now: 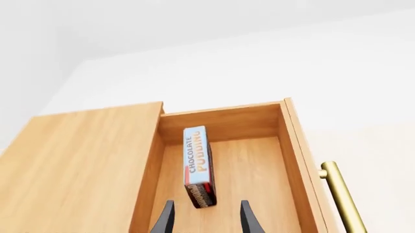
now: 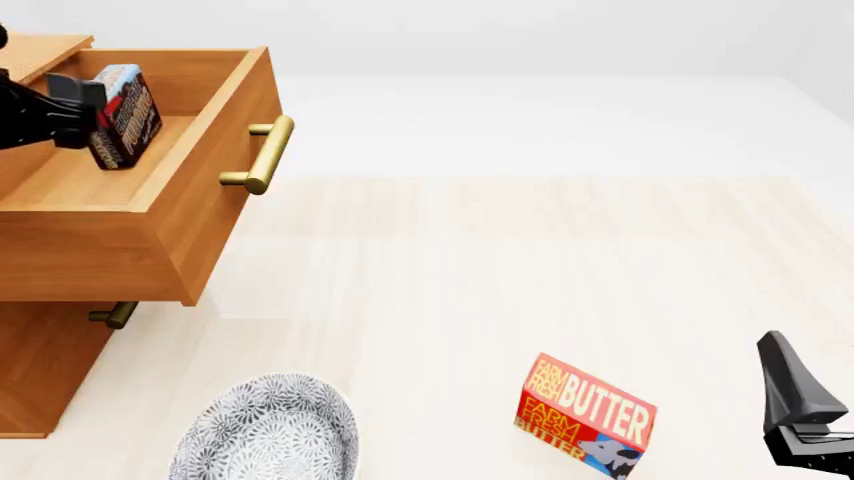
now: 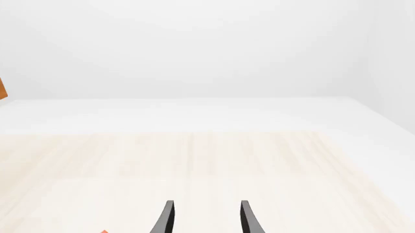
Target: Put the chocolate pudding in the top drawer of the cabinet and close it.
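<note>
Front view, nearest first: a patterned grey-white bowl (image 2: 267, 430) is cut off by the bottom edge, left of centre. A red-and-yellow butter box (image 2: 585, 417) is seen bottom centre-right, lying tilted on the pale table (image 2: 534, 260). The right gripper (image 2: 801, 415) is parked at the bottom right corner, well apart from the butter box; in its wrist view both fingers (image 3: 248, 219) are spread with only bare table between them, nothing held.

Mid-left: the cabinet (image 2: 40, 370) fills the left edge. The lower drawer handle (image 2: 116, 316) is just visible under the top drawer (image 2: 200, 190), which is pulled well out, its brass bar handle (image 2: 263, 155) pointing toward frame centre.

Upper left: the pudding (image 2: 127, 118) is inside the top drawer, standing on a narrow edge and tilted, blue end up and brown end down. In the left wrist view the pudding (image 1: 198, 167) is shown on the drawer floor (image 1: 253, 174), nearer one side wall, apart from the back wall. The left gripper (image 1: 205, 218) is seen at the upper left edge of the front view, over the drawer, beside the box. Its fingers (image 1: 166, 221) are spread wide, one on each side of the box's brown end; contact is not visible, so a grip cannot be confirmed.
</note>
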You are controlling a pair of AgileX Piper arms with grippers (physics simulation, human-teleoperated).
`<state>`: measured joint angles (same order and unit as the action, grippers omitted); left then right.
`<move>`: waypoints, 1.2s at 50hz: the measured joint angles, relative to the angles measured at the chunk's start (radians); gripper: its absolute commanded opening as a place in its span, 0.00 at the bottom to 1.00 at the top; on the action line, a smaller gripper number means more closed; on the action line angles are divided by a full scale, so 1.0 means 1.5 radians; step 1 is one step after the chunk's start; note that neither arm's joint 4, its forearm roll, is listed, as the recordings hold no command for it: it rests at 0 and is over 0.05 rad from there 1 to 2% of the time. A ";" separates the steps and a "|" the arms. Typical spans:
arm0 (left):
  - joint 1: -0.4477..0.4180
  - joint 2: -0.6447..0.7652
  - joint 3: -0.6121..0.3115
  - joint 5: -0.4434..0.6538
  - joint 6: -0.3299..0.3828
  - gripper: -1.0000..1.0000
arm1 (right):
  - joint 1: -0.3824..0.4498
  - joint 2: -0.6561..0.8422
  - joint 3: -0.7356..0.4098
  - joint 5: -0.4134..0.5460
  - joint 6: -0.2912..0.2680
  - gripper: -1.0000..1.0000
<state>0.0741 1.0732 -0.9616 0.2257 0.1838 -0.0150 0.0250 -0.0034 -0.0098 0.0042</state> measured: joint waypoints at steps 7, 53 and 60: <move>-0.008 -0.020 -0.012 0.016 -0.006 1.00 | 0.000 0.000 0.000 0.000 0.000 1.00; -0.184 -0.037 -0.193 0.158 -0.065 1.00 | 0.000 0.000 0.000 0.000 0.000 1.00; -0.221 -0.019 -0.232 0.182 -0.075 1.00 | 0.000 0.000 0.000 0.000 0.000 1.00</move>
<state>-0.2567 1.0448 -1.3096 0.4990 0.0708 -0.0150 0.0250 -0.0034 -0.0099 0.0042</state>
